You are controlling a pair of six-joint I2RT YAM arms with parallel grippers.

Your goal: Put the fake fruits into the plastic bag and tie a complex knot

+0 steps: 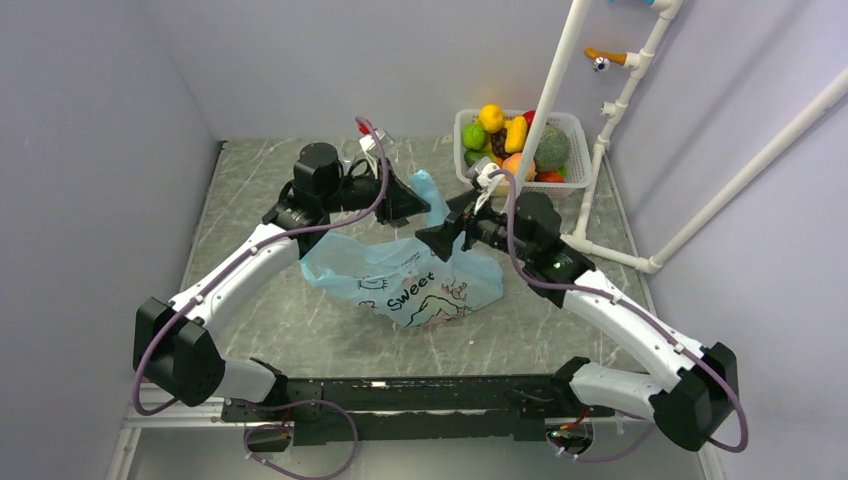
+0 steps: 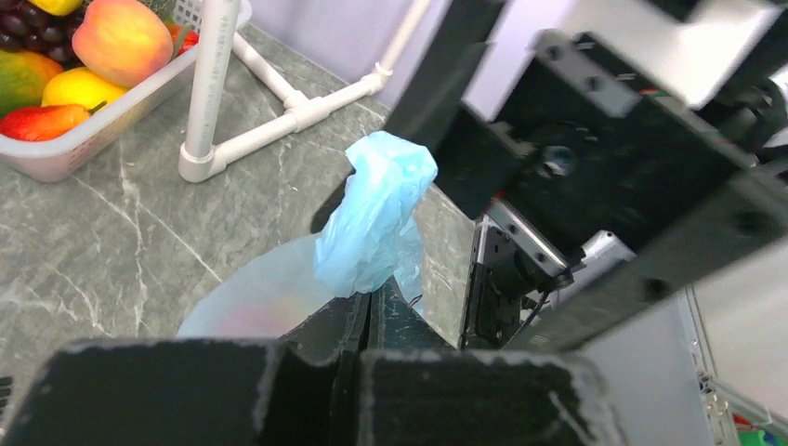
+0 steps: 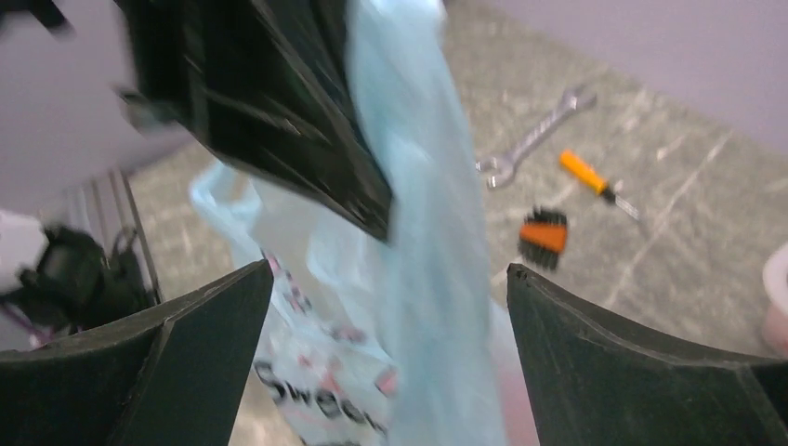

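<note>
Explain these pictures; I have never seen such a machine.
These are two robot arms bolted to a table's edge, each with a two-finger gripper. The wide picture looks down from above; the other two come from cameras on each wrist. On the table lie a light-blue plastic bag, a white basket of fake fruits, a white pipe frame, and, in the right wrist view, a wrench, a screwdriver and a brush. The left gripper is shut on the bag's bunched neck; the right gripper stands open around it, holding nothing.
</note>
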